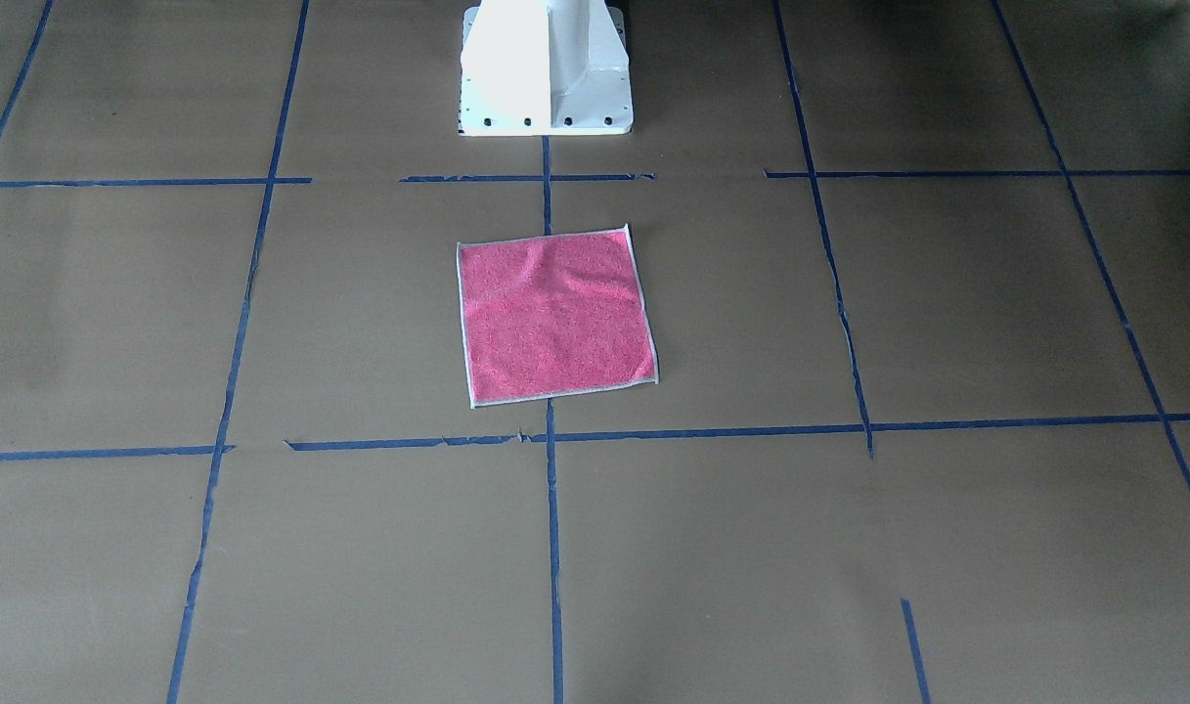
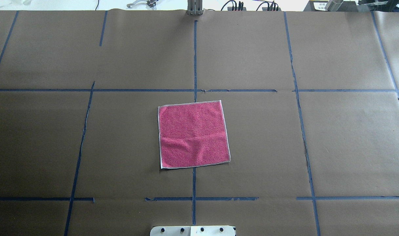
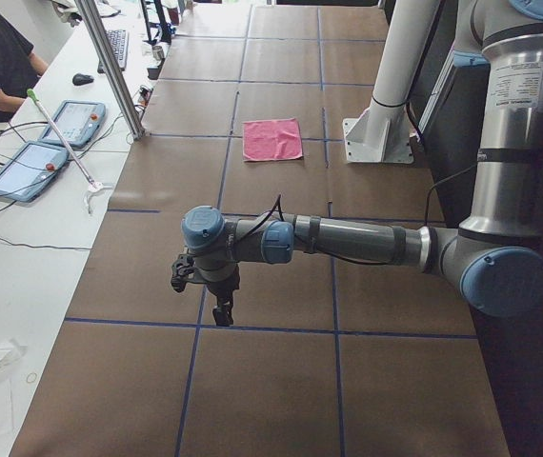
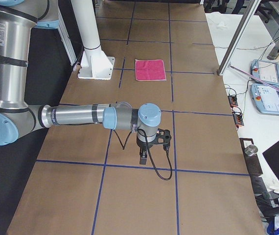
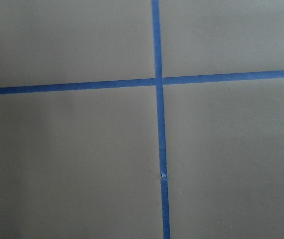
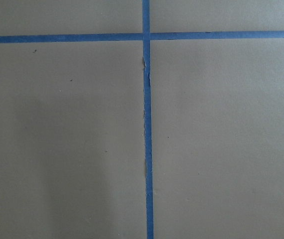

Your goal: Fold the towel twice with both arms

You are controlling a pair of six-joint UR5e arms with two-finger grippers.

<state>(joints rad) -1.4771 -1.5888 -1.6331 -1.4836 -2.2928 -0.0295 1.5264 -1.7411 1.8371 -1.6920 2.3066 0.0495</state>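
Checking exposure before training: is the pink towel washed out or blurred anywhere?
Front-facing view: square pink microfibre towel sharp, well exposed; white pedestal base blown out. Overhead view: towel crisp, creases readable. Side views: small but clear.

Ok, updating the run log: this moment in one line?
towel: flat, pink up, unfolded | left arm: away from towel | right arm: away from towel

left gripper (image 3: pixel 222 316), right gripper (image 4: pixel 143 159): jaw state too small to tell.

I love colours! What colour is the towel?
The towel is bright pink, pale-edged; overhead view shows best.
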